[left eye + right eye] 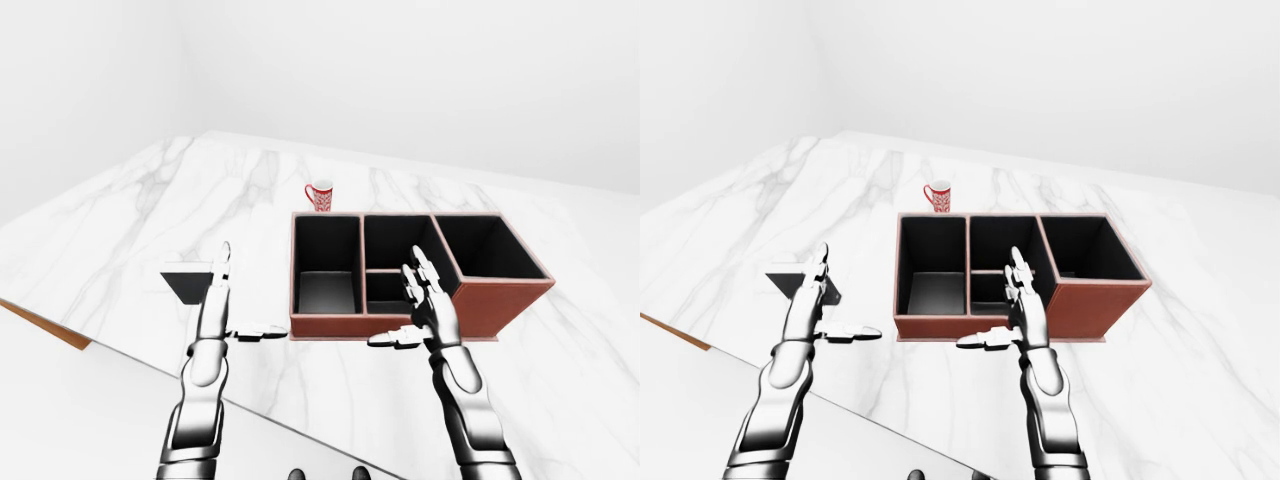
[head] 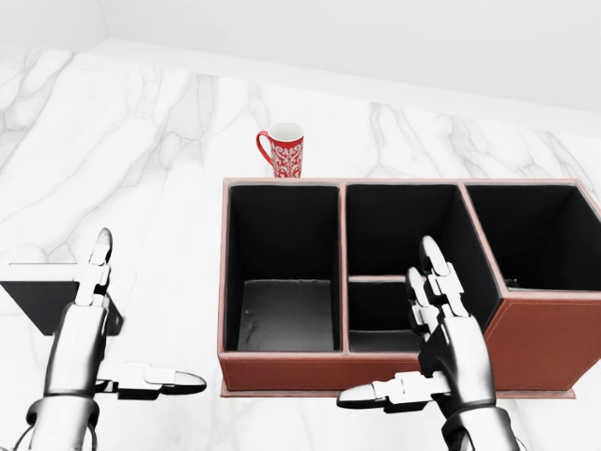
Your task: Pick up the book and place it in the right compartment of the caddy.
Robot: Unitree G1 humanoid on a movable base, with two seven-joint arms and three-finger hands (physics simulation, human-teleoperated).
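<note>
White marble counter (image 2: 169, 122): dark book (image 1: 186, 281) standing upright left of red-brown leather three-bay caddy (image 2: 540, 343), not grasped; left hand (image 2: 80, 329) splayed open in front of it, right hand (image 2: 449, 343) open, empty; pick and placement pending.

Bright, even, shadowless render in all three views.

You are looking at flat, diffuse white light with no single source to pick out; the marble bench (image 1: 120, 230) and the walls read close to pure white, and almost nothing casts a shadow on the stone. The only deep darks are the caddy (image 2: 404, 282) compartments, whose black walls swallow detail, with a soft grey sheen on the left compartment's floor. Your left hand (image 2: 80, 329) and right hand (image 2: 451, 343) show smooth metallic highlights. Everything is sharp from edge to edge: no blur, no glare, no visible lens bending.
</note>
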